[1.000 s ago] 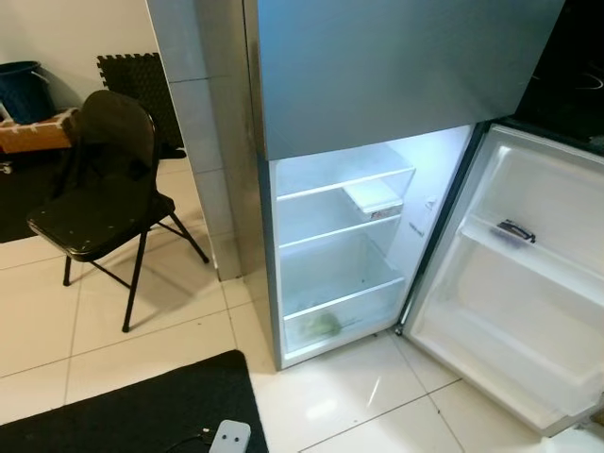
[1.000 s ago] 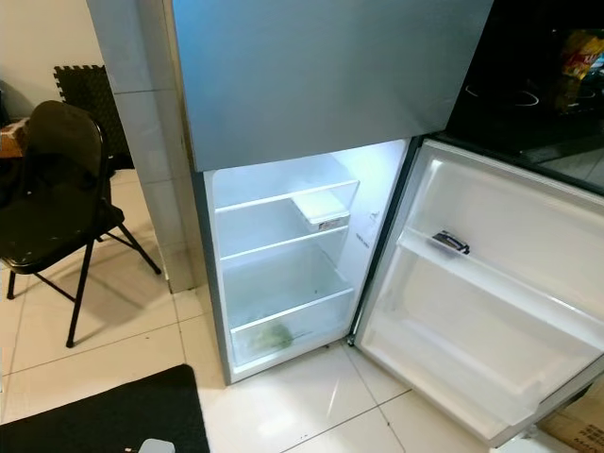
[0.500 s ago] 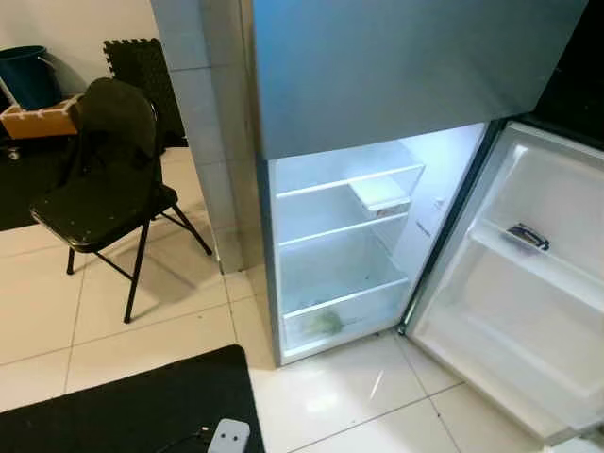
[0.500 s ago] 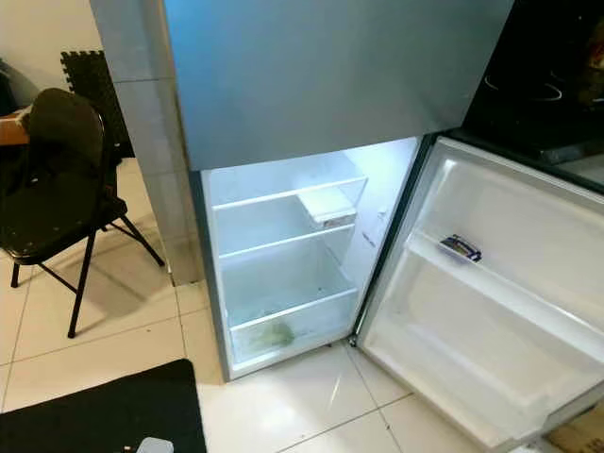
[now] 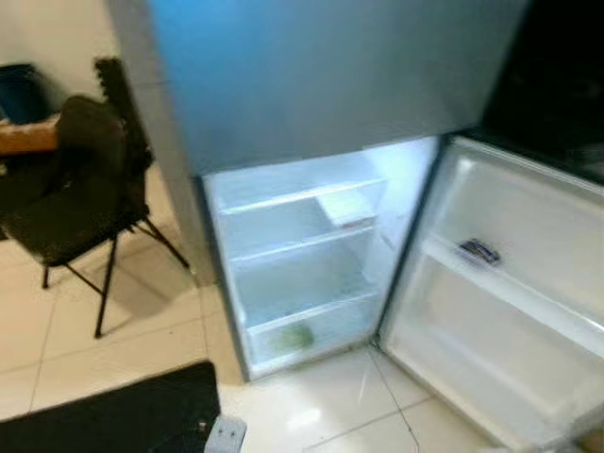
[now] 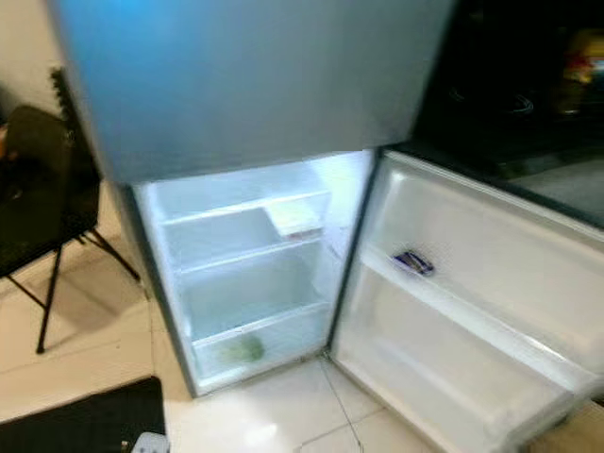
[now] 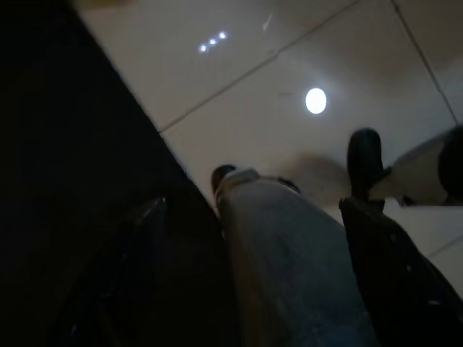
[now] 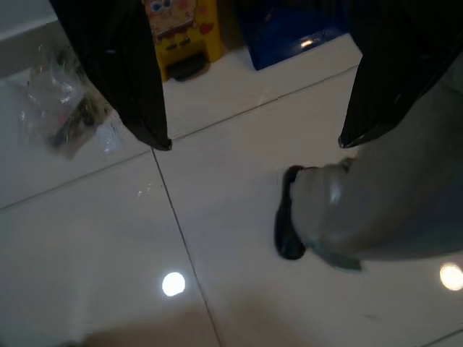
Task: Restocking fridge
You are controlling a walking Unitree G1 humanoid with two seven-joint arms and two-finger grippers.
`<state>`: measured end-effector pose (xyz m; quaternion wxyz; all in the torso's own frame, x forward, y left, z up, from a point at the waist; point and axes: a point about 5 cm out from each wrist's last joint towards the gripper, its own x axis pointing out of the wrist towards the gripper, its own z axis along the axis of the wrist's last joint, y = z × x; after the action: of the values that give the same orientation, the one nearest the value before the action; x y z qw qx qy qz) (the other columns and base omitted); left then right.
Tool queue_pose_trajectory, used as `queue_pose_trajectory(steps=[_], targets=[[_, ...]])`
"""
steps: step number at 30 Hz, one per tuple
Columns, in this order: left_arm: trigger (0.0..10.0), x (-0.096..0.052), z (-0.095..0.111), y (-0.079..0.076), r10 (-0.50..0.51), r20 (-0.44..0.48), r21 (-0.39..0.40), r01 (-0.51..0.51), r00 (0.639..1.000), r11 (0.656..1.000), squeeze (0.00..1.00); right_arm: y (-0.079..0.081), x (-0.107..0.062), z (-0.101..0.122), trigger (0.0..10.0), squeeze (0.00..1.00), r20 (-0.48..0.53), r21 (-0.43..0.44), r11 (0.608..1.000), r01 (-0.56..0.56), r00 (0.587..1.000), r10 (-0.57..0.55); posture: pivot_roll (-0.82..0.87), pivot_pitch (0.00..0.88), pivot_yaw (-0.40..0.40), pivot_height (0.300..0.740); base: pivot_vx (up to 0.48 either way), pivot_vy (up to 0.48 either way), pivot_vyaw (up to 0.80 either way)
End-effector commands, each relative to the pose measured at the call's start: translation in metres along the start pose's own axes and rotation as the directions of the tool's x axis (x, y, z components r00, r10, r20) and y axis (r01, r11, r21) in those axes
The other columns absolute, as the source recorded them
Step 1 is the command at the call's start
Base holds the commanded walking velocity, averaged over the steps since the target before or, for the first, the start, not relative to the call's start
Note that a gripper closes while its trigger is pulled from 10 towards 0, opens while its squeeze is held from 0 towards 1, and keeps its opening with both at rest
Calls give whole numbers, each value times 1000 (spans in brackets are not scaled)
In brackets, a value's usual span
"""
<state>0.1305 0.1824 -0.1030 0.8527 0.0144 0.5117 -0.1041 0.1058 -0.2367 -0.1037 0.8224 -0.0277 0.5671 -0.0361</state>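
Observation:
The fridge (image 5: 311, 85) stands before me with its lower compartment lit and its door (image 5: 510, 311) swung wide to the right. On the middle shelf sits a white box (image 5: 345, 208). Something green (image 5: 294, 336) lies in the bottom drawer. A small dark packet (image 5: 479, 251) rests on the door shelf. Both arms hang down by my legs. In the left wrist view my left gripper (image 7: 253, 206) is open over the floor, with my grey leg (image 7: 289, 267) behind it. My right gripper (image 8: 255, 143) is open above white tiles.
A black folding chair (image 5: 75, 189) stands left of the fridge. A black mat (image 5: 113, 415) lies on the floor at lower left, with a small white device (image 5: 225, 434) at its edge. A yellow box (image 8: 179, 29) and a clear bag (image 8: 65, 108) lie near my right side.
The whole picture has shifted left and gone blurred, so my head has moved. Nothing in or around the fridge has moved.

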Motion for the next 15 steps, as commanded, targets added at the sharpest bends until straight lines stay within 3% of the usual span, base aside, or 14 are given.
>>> queue_pose_trajectory(steps=[1, 6, 15], targets=[[10000, 0, -7, -5, -14, -27, -5, 14, 1000, 1000, 0, -1, 0, -1, 10000, 0, -5, -6, 1000, -2, 1000, 2, -13, 0, -47, 740, 0, 0, 0], [10000, 0, -5, -6, -34, -19, -2, 34, 999, 999, 0, -1, 0, 1, 10000, 0, 1, -5, 1000, -2, 1000, 2, -14, 0, -47, 740, 0, 0, 0], [10000, 1, -5, -8, -42, -23, -5, 42, 999, 999, 0, 0, 0, 0, 10000, 0, -2, -4, 1000, -4, 1000, 4, -16, 0, -45, 740, 0, -327, 0]])
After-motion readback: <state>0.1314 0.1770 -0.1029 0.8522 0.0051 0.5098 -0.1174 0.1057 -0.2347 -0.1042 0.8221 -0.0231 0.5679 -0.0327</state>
